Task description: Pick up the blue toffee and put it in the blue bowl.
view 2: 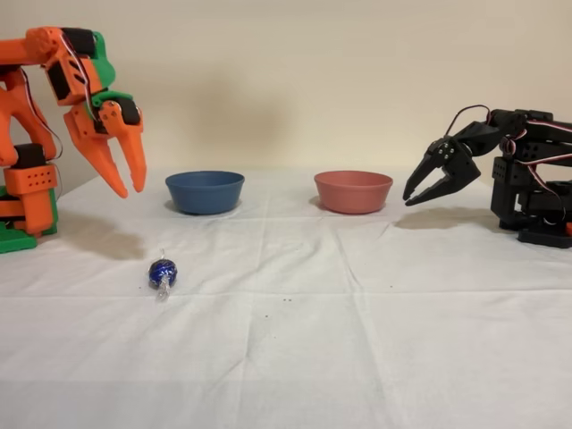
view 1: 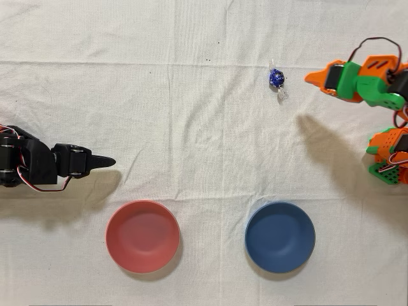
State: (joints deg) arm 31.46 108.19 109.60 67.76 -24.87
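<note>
The blue toffee (view 1: 276, 78) lies on the white cloth, a small dark-blue foil ball with clear twisted ends. In the fixed view the toffee (view 2: 163, 272) sits in front of the bowls, at the left. My orange gripper (view 1: 309, 78) hovers just right of it in the overhead view. Seen from the side, the gripper (view 2: 131, 191) hangs well above the cloth, up and left of the toffee, fingers pointing down with a narrow gap and nothing between them. The blue bowl (view 1: 280, 237) stands empty near the bottom edge; it is the left bowl (view 2: 205, 190) in the fixed view.
A red-pink bowl (view 1: 142, 236) stands empty beside the blue one, about a bowl's width away. The idle black arm (view 1: 38, 166) reaches in from the left edge of the overhead view. My orange arm's base (view 2: 27, 206) stands at the left of the fixed view.
</note>
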